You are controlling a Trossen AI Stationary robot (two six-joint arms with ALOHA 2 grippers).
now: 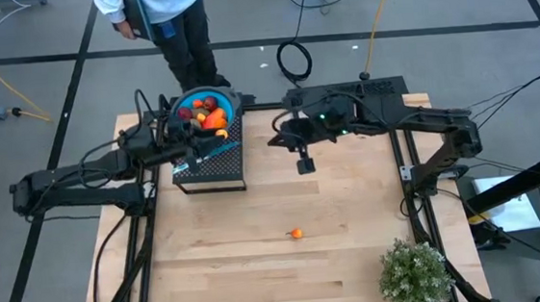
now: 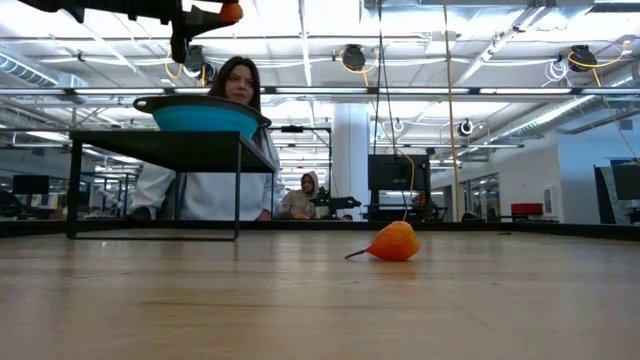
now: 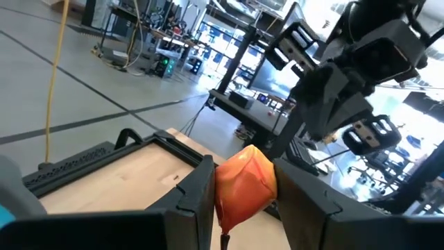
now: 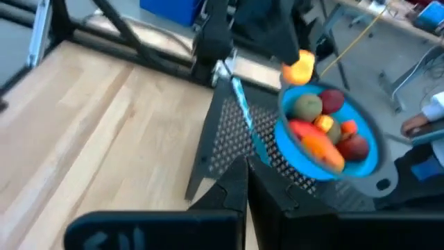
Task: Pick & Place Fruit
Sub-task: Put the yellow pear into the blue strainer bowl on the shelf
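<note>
Holding a small orange fruit (image 3: 244, 182) above the blue bowl (image 1: 226, 98), the left tool (image 3: 244, 198) pinches its soft, light body mid-girth. Another fruit (image 1: 297, 233) lies on the tabletop (image 1: 259, 258), well apart from the bowl. The right tool (image 1: 305, 165), pinched empty, hangs beside the bowl.

left gripper (image 3: 243, 201) raised, fingers clamped apparently mid-width, right gripper (image 4: 243, 182) raised, fingers pressed together

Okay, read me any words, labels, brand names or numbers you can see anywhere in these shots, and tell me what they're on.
No readable text in any view.
Monitors in the room behind the table, low view: too small to read.
Blue bowl, black mesh stand, orange toy fruit: no labels showing.
</note>
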